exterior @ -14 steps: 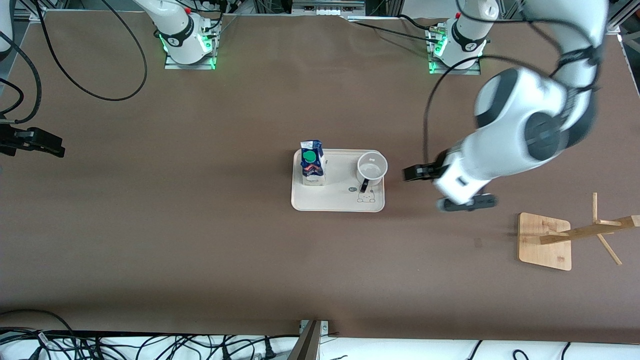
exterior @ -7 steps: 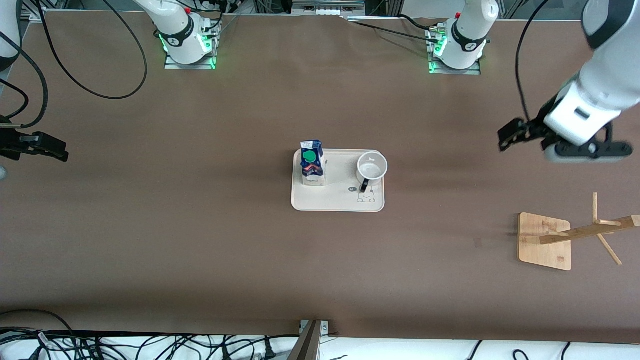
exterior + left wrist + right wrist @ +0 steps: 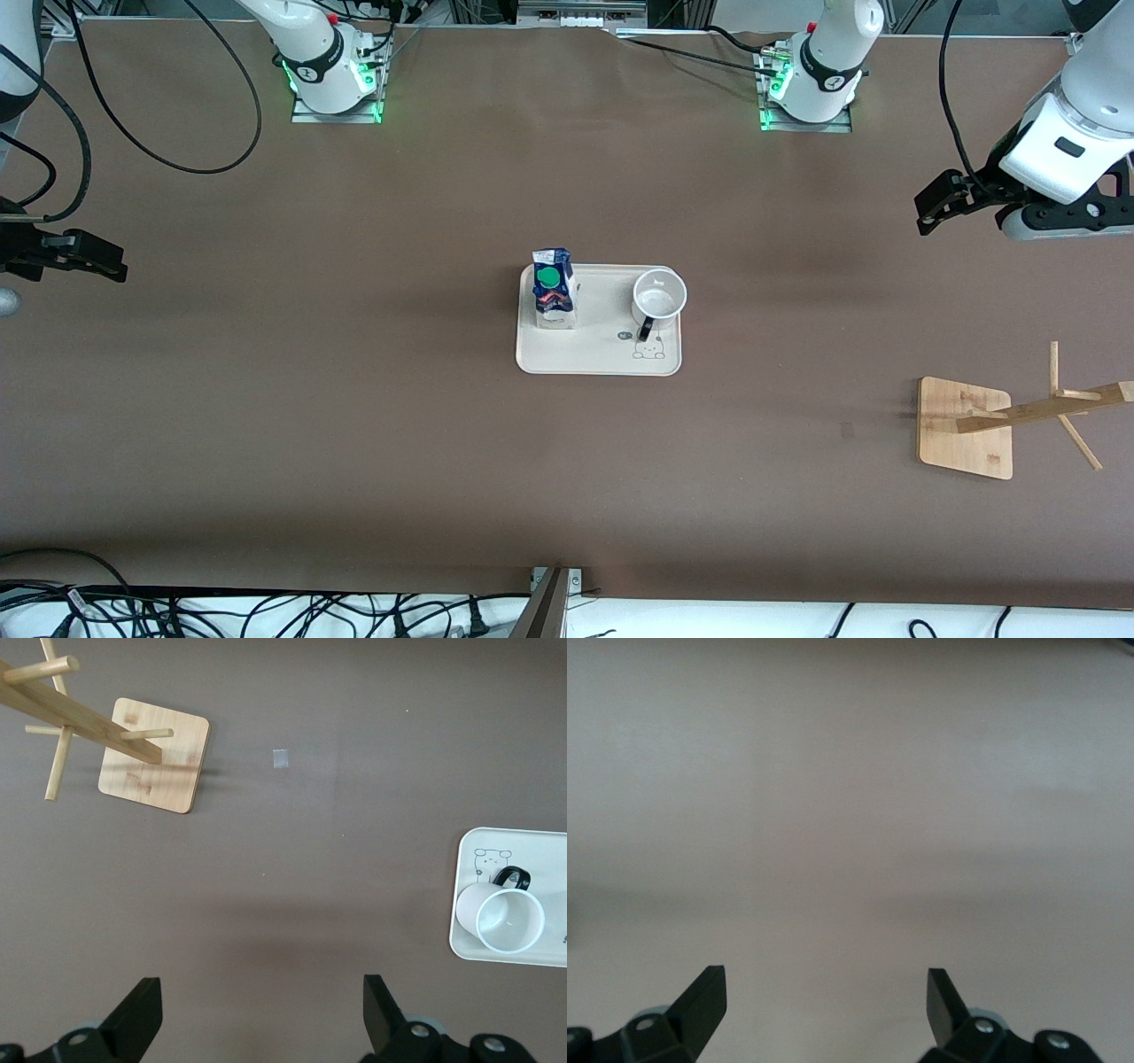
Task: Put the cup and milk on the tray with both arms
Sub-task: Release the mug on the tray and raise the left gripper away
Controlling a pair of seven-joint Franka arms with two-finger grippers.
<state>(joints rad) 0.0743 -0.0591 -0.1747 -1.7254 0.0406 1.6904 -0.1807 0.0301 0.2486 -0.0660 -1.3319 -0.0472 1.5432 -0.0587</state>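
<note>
The cream tray [image 3: 592, 356] lies at the middle of the table. The milk carton [image 3: 554, 297] with its green cap stands upright on the tray at the end toward the right arm. The white cup [image 3: 660, 297] stands upright on the tray at the end toward the left arm, its black handle pointing at the front camera. The left wrist view also shows the cup [image 3: 507, 920] and the tray [image 3: 545, 850]. My left gripper [image 3: 941, 202] [image 3: 263, 1019] is open and empty over bare table, well away from the tray. My right gripper [image 3: 84, 257] [image 3: 826, 1010] is open and empty over the right arm's end of the table.
A wooden mug rack [image 3: 966, 427] with a square base stands toward the left arm's end, nearer to the front camera than the tray; it also shows in the left wrist view [image 3: 152, 753]. Cables lie along the table's edges.
My left gripper has swung from just beside the cup toward the left arm's end of the table. The right gripper has barely shifted. The cup and milk have stayed on the tray.
</note>
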